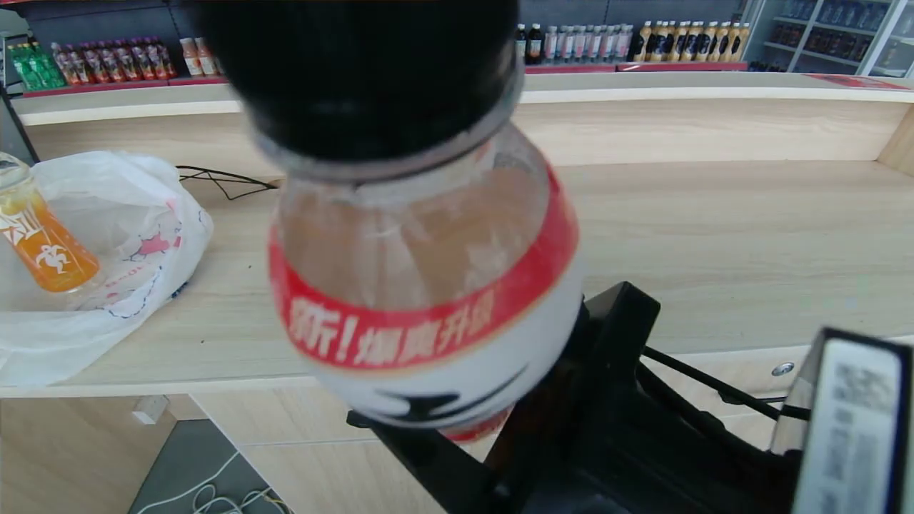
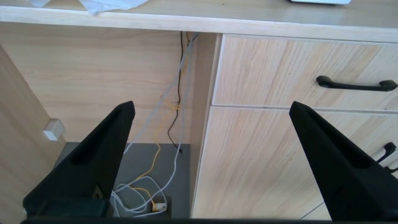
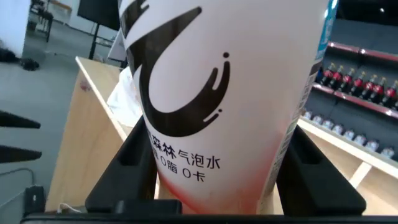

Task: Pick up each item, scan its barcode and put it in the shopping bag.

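Right gripper point(image 3: 217, 186) is clamped on the bottle point(image 1: 428, 285), 1 flat black finger point(image 3: 134, 165) pressed against each side of its lower body; the bottle is up in the air at the centre, very near the head camera, over the near edge of the counter point(image 1: 714, 235). It's clear, rounded plastic with pale liquid inside, a fat black cap point(image 1: 364, 64), and a glossy wrap that's mostly white with a black swirl and a red band point(image 1: 428, 328) round the shoulder.

Left gripper point(image 2: 208, 162) has its jaws wide apart with nothing between them; its 2 wedge-shaped black fingers point(image 2: 93, 162) sit higher than the counter top, in front of the cabinet under it, facing light wood-grain drawer fronts with a curved black handle point(image 2: 354, 84); loose white and yellow cables point(image 2: 149, 186) are tangled on the grey floor there.

Further out: the counter top is pale, matte wood laminate; on its left end the shopping bag point(image 1: 143, 235) lies slumped and crinkly, thin white plastic with a pink and blue print; an orange drink bottle point(image 1: 43, 243) is tilted inside it. A thin black cable point(image 1: 221, 182) loops on the counter just right of the bag.

Far behind, red-edged shelves point(image 1: 107, 64) hold rows of bottles.
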Tool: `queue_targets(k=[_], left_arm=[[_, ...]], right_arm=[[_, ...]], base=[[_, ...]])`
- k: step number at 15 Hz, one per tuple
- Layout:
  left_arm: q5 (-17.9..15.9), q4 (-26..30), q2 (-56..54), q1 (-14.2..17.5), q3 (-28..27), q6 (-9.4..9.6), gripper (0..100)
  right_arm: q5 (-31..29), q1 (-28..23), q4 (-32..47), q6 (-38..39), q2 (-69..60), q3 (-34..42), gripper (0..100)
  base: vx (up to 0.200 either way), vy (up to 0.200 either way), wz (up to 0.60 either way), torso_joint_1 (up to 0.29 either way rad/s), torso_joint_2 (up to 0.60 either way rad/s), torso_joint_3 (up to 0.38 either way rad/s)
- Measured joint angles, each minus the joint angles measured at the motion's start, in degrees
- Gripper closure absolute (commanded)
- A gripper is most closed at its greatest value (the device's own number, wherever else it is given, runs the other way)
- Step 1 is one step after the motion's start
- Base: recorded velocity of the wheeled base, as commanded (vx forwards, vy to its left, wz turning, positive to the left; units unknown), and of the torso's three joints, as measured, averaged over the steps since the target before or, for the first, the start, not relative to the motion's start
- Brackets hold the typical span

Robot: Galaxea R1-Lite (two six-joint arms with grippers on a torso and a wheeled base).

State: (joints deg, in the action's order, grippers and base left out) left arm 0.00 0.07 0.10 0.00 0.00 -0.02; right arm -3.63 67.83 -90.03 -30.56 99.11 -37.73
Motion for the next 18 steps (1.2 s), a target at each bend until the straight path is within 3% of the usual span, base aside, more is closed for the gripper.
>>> queue_targets(k=[2,7,12,18], left_arm=[[0.0,0.0,0.0,0.0,0.0,0.02,0],[0.0,0.0,0.0,0.0,0.0,0.02,0],[0.0,0.0,0.0,0.0,0.0,0.02,0],[0.0,0.0,0.0,0.0,0.0,0.02,0]], right_arm=[[-6.0,-2.3,0.0,5.9,0.8,-1.7,100],[-12.8,-13.3,0.0,19.2,1.4,-2.4,100],[-24.9,-16.3,0.1,26.4,1.0,-0.5,100],[-25.4,-18.2,0.1,27.2,1.0,-0.6,100]], base=[[0.0,0.0,0.0,0.0,0.0,0.0],[0.0,0.0,0.0,0.0,0.0,0.0],[0.0,0.0,0.0,0.0,0.0,0.0],[0.0,0.0,0.0,0.0,0.0,0.0]])
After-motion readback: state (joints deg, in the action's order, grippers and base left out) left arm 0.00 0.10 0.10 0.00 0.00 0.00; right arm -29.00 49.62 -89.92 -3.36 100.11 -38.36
